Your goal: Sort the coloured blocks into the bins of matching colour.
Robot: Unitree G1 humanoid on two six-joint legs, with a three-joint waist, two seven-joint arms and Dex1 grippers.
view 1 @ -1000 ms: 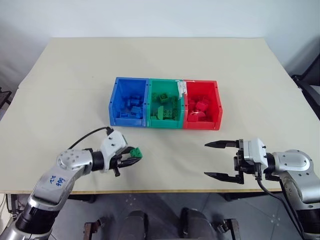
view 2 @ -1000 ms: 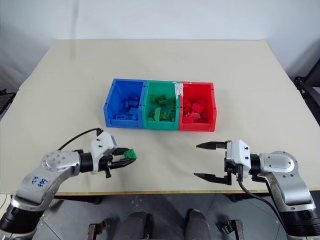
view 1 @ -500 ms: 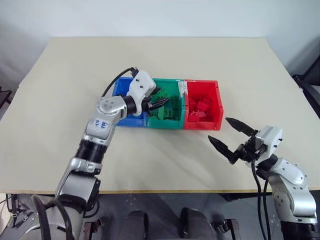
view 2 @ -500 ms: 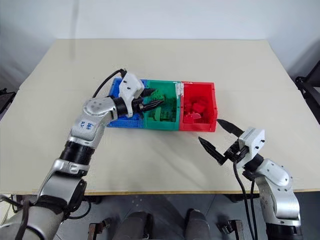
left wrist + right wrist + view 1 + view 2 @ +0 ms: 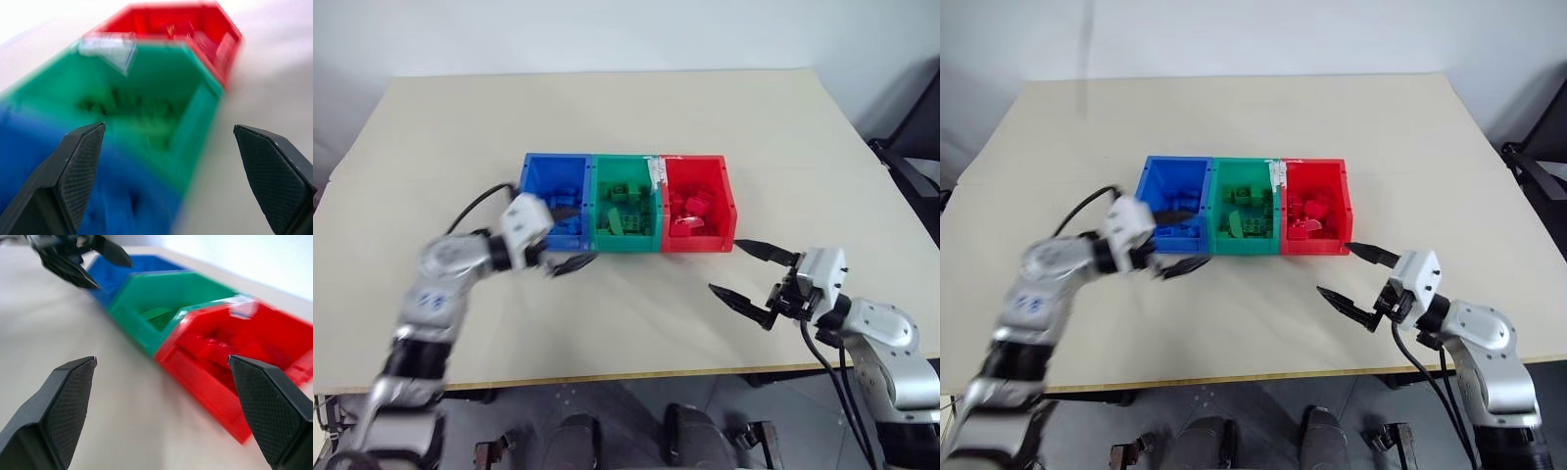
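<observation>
Blocks (image 5: 625, 217) lie sorted inside the joined bins (image 5: 658, 244), none loose on the table (image 5: 636, 117), so with left gripper (image 5: 566, 237) and right gripper (image 5: 752, 272) both wide and empty, sorting looks finished.

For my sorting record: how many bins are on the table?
3, joined in one row on the table: blue bin on the robot's left, green bin in the middle, red bin on the right.

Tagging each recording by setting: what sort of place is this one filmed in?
Most likely a lab or test room set up for robot trials, not a home. A plain beige table stands against a bare pale wall and carries just three joined bins of toy bricks, with both open grippers over the table.
</observation>
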